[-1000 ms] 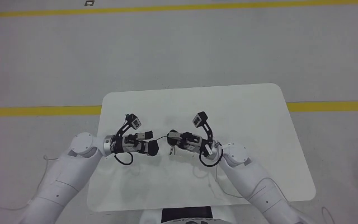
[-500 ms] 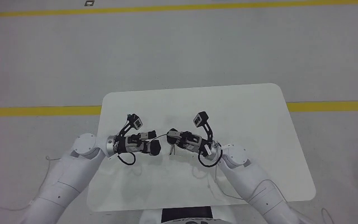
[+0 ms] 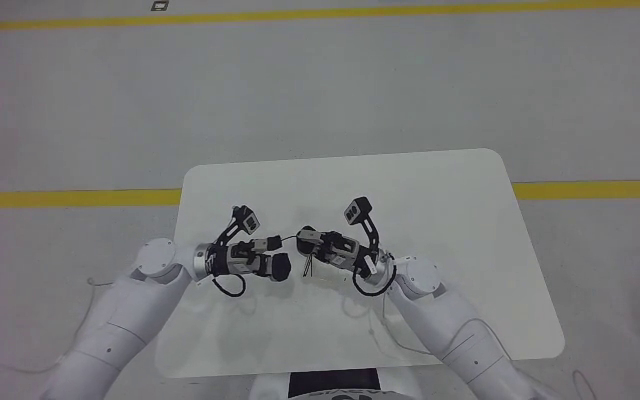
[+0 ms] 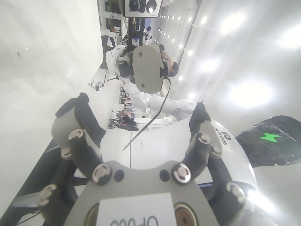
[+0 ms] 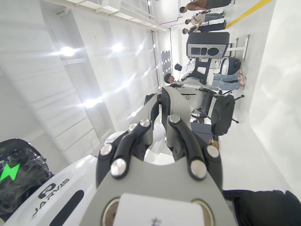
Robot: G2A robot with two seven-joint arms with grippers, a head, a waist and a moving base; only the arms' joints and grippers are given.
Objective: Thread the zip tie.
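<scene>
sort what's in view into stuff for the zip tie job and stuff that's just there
For the job:
- zip tie, a thin dark strip with its free end pointing at the left gripper
- right gripper, shut on the zip tie
- left gripper, open, facing the right one

Just there:
- white table
- yellow floor line

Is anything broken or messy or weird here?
No, nothing looks broken or spilled. The right claw pinches the zip tie above the white table, and its thin loose end points toward the open left claw.
</scene>
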